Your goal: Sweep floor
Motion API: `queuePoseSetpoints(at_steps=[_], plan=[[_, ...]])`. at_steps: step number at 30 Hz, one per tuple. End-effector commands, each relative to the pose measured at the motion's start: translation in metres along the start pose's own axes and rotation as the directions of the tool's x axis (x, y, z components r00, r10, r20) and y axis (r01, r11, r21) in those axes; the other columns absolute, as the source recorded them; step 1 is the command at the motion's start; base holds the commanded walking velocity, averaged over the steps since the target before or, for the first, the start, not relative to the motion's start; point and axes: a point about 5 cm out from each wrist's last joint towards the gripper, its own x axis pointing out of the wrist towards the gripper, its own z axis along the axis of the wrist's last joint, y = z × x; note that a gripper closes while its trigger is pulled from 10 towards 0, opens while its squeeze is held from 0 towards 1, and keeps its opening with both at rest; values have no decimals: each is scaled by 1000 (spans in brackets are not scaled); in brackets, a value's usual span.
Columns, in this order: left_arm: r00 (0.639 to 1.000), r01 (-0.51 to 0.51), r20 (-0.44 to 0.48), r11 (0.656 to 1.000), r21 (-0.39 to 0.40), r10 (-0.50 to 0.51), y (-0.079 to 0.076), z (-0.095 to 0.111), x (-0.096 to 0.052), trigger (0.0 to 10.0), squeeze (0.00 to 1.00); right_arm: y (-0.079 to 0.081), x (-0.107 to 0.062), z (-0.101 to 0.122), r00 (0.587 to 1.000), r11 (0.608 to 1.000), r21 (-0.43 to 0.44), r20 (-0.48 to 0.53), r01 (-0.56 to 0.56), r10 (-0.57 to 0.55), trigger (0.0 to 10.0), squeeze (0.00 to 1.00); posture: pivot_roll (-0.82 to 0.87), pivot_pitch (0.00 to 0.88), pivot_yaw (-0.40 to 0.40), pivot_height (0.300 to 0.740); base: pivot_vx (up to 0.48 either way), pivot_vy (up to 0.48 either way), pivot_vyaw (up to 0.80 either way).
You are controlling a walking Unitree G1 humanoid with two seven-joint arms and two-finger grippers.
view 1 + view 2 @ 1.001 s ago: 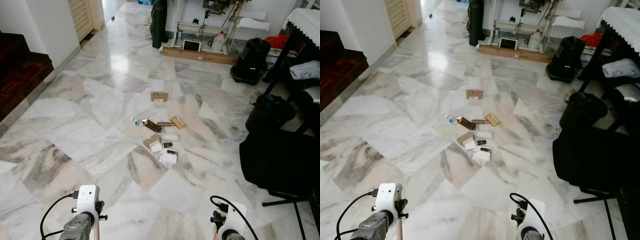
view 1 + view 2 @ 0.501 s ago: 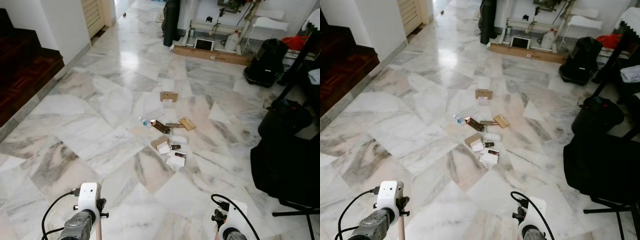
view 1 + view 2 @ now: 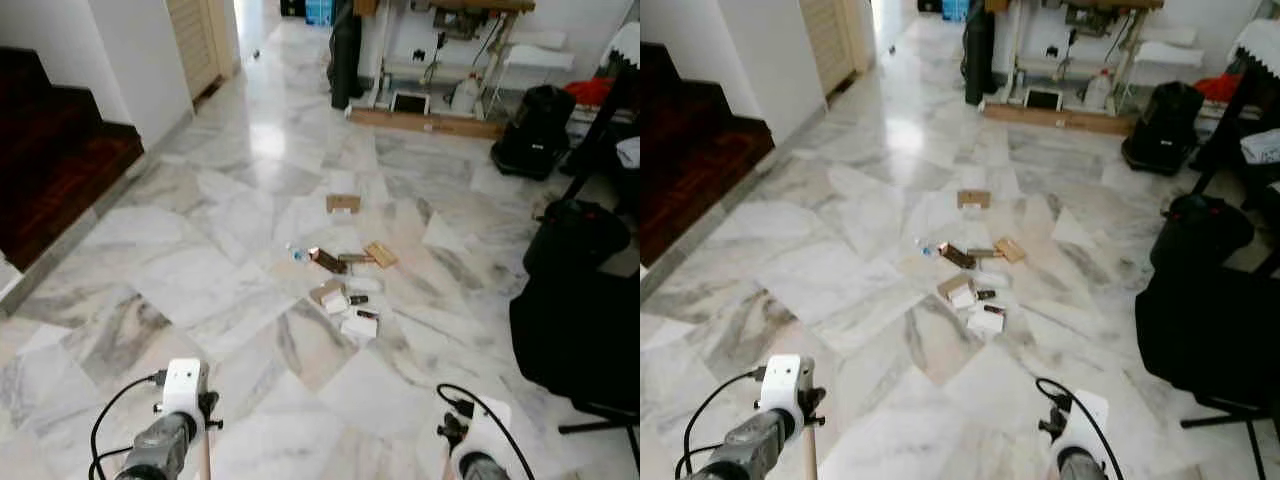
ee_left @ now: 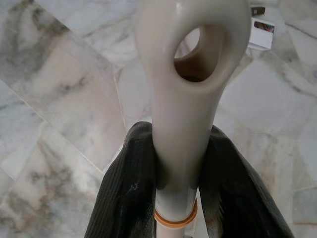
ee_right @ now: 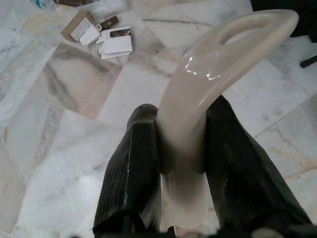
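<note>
The left gripper [image 4: 181,198] is clamped on a cream plastic handle with an oval hanging hole [image 4: 190,99], an orange ring just below its fingers [image 4: 126,188]. The right gripper [image 5: 183,178] is clamped on a curved cream plastic loop handle [image 5: 213,74], black fingers [image 5: 131,168] pressed to either side. Both arms sit low at the near edge of the head views — left [image 3: 165,440], right [image 3: 475,455]. Ahead on the grey-veined white marble floor [image 3: 200,260] lies a scatter of small cardboard boxes, white cards and wrappers [image 3: 345,290], well apart from the grippers. Black bags [image 3: 575,330] stand to the right, and dark wooden stairs [image 3: 50,160] rise on the left.
</note>
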Motion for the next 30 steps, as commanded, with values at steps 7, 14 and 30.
queuePoseSetpoints(at_steps=[7, 14, 30], plan=[[999, 18, -35, 999, 45, -16, -1, 0, 1, 10000, 0, 12, 0, 2, 999, 997, 74, 33, -1, -2, 10000, 0, -4, 0, 55, 740, 0, 0, 0], [1000, 9, -23, 999, 41, -8, 0, 3, 1, 10000, 0, 17, 0, 1, 999, 998, 59, 28, -20, 18, 10000, 0, 10, 0, 47, 740, 0, 0, 0], [1000, -11, -21, 1000, 30, 11, 5, -1, -1, 10000, 0, 23, -1, -4, 999, 998, 34, 0, -51, 51, 10000, 0, 52, 0, 16, 740, 144, 0, 0]])
